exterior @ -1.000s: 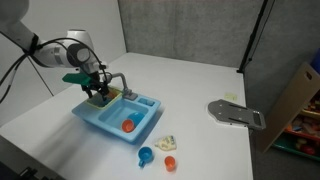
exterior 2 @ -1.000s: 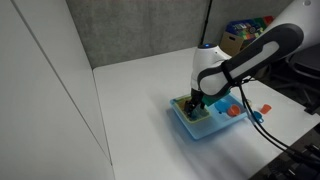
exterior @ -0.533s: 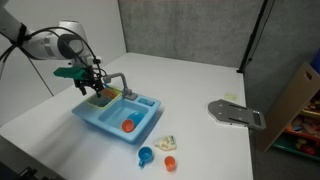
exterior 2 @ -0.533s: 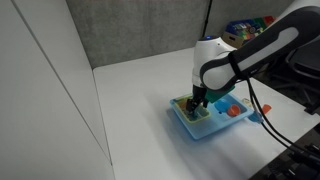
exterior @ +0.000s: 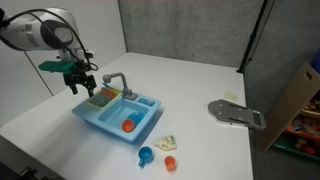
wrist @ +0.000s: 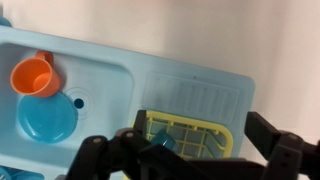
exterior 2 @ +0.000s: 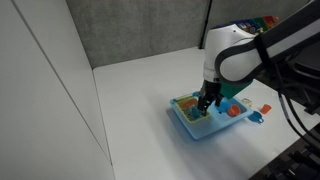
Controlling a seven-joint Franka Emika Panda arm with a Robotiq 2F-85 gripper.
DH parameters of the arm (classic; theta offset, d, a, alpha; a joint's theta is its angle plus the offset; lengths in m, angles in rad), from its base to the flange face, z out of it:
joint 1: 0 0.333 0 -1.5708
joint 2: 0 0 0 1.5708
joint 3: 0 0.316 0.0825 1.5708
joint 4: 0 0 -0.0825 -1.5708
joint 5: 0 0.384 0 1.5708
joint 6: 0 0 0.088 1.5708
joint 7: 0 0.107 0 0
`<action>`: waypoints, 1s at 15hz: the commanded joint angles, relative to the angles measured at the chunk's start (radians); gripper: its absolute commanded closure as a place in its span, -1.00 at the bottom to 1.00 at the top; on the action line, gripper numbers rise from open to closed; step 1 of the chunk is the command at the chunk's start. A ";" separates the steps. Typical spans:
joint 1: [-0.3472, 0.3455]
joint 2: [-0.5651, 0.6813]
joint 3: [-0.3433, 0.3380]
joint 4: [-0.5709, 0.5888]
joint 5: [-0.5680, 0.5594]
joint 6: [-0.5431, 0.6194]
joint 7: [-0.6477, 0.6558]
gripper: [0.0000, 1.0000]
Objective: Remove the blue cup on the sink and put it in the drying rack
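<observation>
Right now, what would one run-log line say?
gripper: open, empty | position: above drying rack | blue cup: appears in rack | sink: orange cup inside

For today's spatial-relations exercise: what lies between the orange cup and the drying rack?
In the wrist view, only the sink itself: bare basin floor with its drain hole separates the orange cup from the drying rack. No loose object.

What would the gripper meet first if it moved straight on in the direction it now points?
Probably the drying rack: in the wrist view it lies directly between the fingers of the open gripper, seated in the sink. How far away it is remains unclear.
</observation>
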 commanded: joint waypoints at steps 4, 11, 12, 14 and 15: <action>-0.082 -0.190 0.001 -0.129 0.036 -0.052 0.029 -1.00; -0.175 -0.352 -0.027 -0.181 0.064 -0.115 0.041 -1.00; -0.184 -0.378 -0.031 -0.189 0.060 -0.127 0.045 -1.00; -0.199 -0.426 -0.038 -0.205 0.046 -0.148 0.059 -1.00; -0.206 -0.448 -0.040 -0.213 0.044 -0.156 0.063 -1.00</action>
